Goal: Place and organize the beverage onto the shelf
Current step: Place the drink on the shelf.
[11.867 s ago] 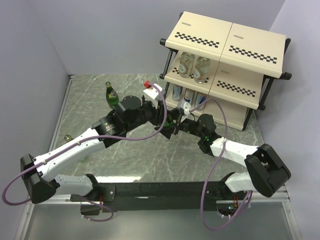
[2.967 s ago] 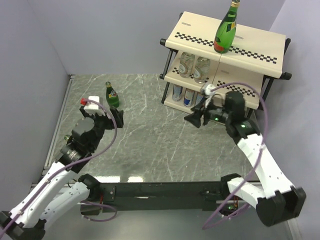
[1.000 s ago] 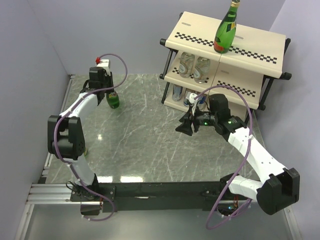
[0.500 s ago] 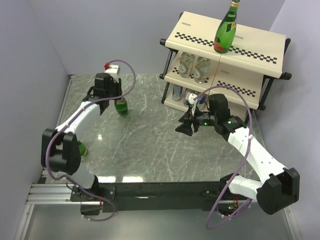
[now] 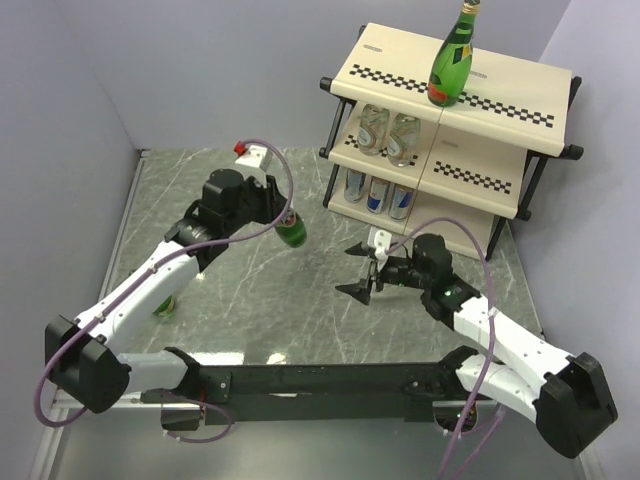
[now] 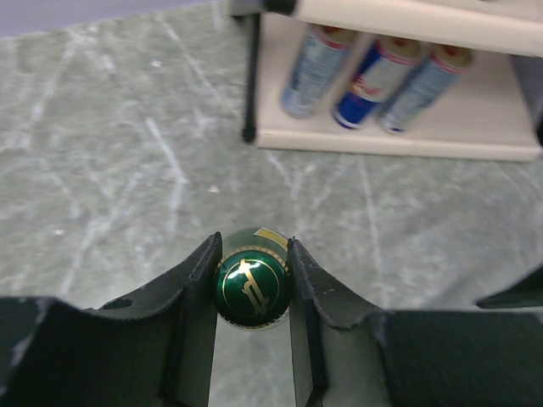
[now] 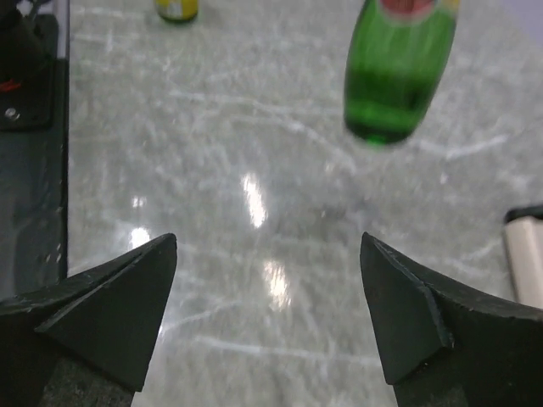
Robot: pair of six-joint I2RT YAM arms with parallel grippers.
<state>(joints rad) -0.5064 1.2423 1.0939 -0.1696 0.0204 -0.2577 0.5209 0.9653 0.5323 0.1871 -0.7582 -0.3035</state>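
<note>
On the grey marbled table (image 5: 300, 320), at left, we see one green bottle (image 5: 163, 305) half hidden behind the left arm, while the left gripper (image 6: 252, 254) is clenched on the gold-printed cap of a second green bottle (image 5: 292, 231), red-labelled and tilted over the table's middle. Beside it the right gripper (image 5: 362, 282) hangs released, jaws spread wide around nothing. On the shelf (image 5: 500, 75) at far right, a third green bottle (image 5: 452, 60) stands upright on the top board, two clear bottles (image 5: 375, 128) share the middle tier, and three silver-and-blue cans (image 5: 378, 192) line the bottom.
</note>
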